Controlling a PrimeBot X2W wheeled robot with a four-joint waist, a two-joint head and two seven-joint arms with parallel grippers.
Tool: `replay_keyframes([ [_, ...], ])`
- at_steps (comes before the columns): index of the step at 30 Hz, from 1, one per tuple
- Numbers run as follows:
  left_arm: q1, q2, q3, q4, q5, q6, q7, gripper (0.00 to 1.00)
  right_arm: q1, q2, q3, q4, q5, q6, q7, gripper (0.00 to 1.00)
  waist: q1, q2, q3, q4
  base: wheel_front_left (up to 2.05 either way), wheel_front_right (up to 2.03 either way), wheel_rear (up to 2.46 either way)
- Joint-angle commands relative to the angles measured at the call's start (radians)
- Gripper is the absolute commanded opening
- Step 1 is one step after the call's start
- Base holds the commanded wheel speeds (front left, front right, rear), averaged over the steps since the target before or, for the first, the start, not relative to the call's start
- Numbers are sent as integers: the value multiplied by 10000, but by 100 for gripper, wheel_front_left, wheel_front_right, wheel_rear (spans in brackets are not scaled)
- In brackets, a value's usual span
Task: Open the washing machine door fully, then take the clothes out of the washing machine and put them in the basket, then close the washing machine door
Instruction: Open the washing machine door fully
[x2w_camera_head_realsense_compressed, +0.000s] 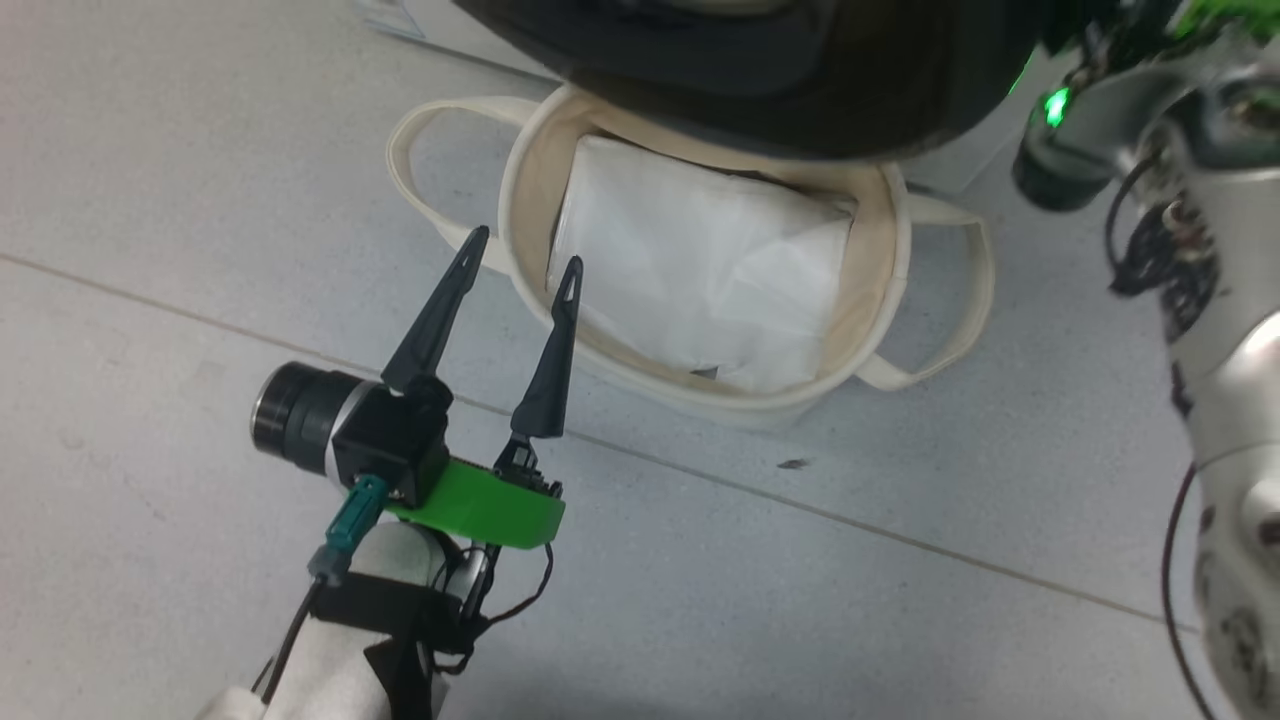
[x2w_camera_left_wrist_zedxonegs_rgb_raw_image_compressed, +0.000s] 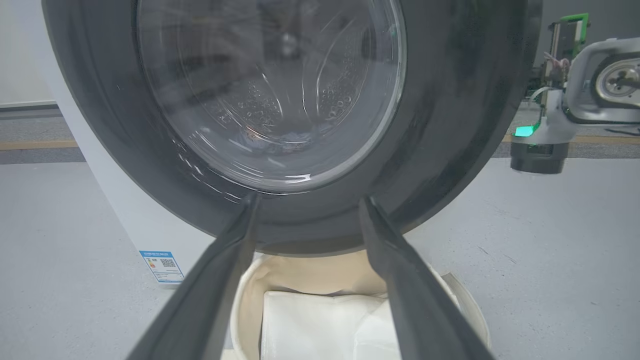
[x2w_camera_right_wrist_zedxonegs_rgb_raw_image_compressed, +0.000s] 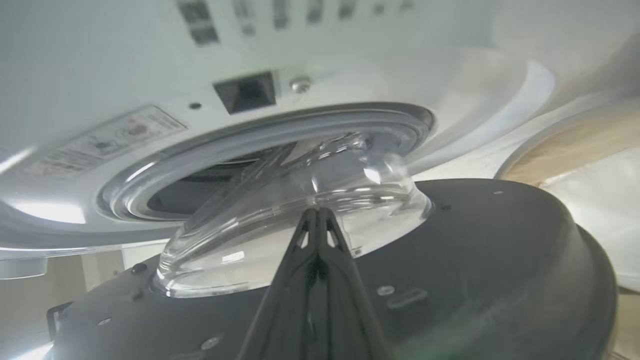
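Observation:
The washing machine door (x2w_camera_left_wrist_zedxonegs_rgb_raw_image_compressed: 450, 125), black-rimmed with a clear glass centre, stands partly open off the white washing machine (x2w_camera_right_wrist_zedxonegs_rgb_raw_image_compressed: 350, 60). My right gripper (x2w_camera_right_wrist_zedxonegs_rgb_raw_image_compressed: 316, 214) is shut with nothing in it, on the door's inner side, its tips at the foot of the glass bowl (x2w_camera_right_wrist_zedxonegs_rgb_raw_image_compressed: 280, 220). The grey-rimmed drum opening (x2w_camera_right_wrist_zedxonegs_rgb_raw_image_compressed: 235, 150) shows behind. My left gripper (x2w_camera_head_realsense_compressed: 525, 250) is open and empty, over the near rim of the cream basket (x2w_camera_head_realsense_compressed: 520, 190) under the door (x2w_camera_head_realsense_compressed: 800, 90). Through the glass a blurred pale blue patch, the clothes (x2w_camera_left_wrist_zedxonegs_rgb_raw_image_compressed: 282, 142), lies low in the drum.
A white folded sheet (x2w_camera_head_realsense_compressed: 700, 270) fills the basket. The right arm's pale forearm (x2w_camera_head_realsense_compressed: 1235, 400) runs down the right side past the door's edge. A blue sticker (x2w_camera_left_wrist_zedxonegs_rgb_raw_image_compressed: 162, 265) marks the washer's lower front. Grey tiled floor (x2w_camera_head_realsense_compressed: 800, 600) lies open around the basket.

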Motion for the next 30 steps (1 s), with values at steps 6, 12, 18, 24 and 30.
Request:
replay_keyframes([
  [6, 309, 93, 481, -182, 105, -83, -120, 100, 1488, 838, 467, -1172, -3, 6, 133, 0, -1, 0, -602, -4, 0, 0, 0],
  [12, 559, 98, 598, -131, 116, -140, -120, 100, 2632, 1142, 1009, -1797, 85, 6, 290, 0, -1, 0, -1034, 59, 0, 0, 0],
  [18, 749, 84, 675, -93, 117, -185, -120, 100, 3486, 1276, 1734, -2256, 461, 6, 331, 0, -1, 0, -1336, 168, 0, 0, 0],
  [24, 862, 64, 711, -73, 110, -208, -120, 100, 4074, 1294, 2699, -2732, 1135, 6, 167, 0, -1, 0, -1521, 272, 0, 0, 0],
  [30, 963, 43, 803, -104, 92, -190, -120, 100, 4357, 1297, 3966, -3021, 1731, 6, -363, 0, -1, 0, -1614, 345, 0, 0, 0],
])
